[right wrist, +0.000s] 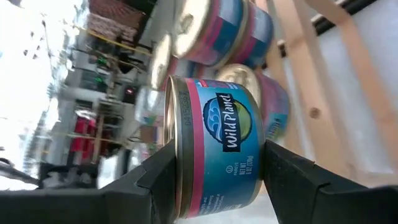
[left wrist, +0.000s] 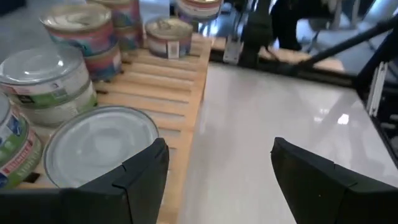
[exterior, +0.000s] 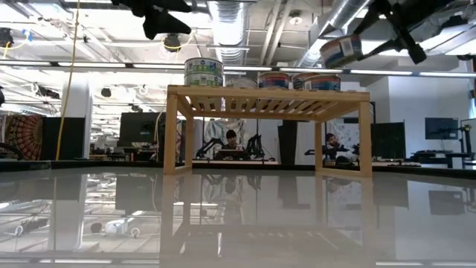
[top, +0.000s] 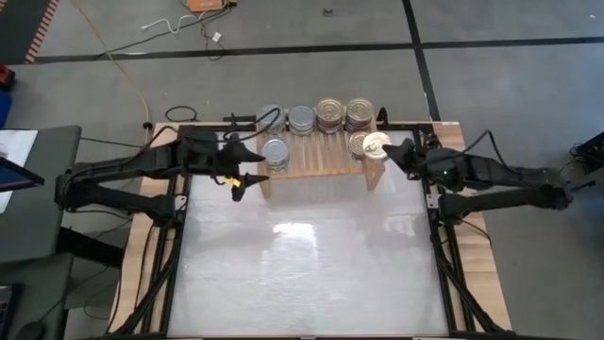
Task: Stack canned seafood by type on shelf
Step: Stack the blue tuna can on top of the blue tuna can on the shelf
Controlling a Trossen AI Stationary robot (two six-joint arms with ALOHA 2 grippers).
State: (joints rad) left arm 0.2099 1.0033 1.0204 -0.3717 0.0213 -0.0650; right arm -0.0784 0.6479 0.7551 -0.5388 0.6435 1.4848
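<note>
The right gripper (right wrist: 214, 171) is clamped on a blue-pink tin (right wrist: 214, 146) above the right end of the shelf (top: 316, 161), while the left gripper (left wrist: 217, 174), fingers apart, hovers beside its left end.

Shelf (top: 316, 161): light natural wood. Tabletop (top: 302, 264): glossy white. Tin in the right tool (right wrist: 214, 149): blue label with a pink band, gold lid. Tins at the shelf's left end (left wrist: 46, 78): silver tops, green-and-white labels. Both tools: black.
</note>
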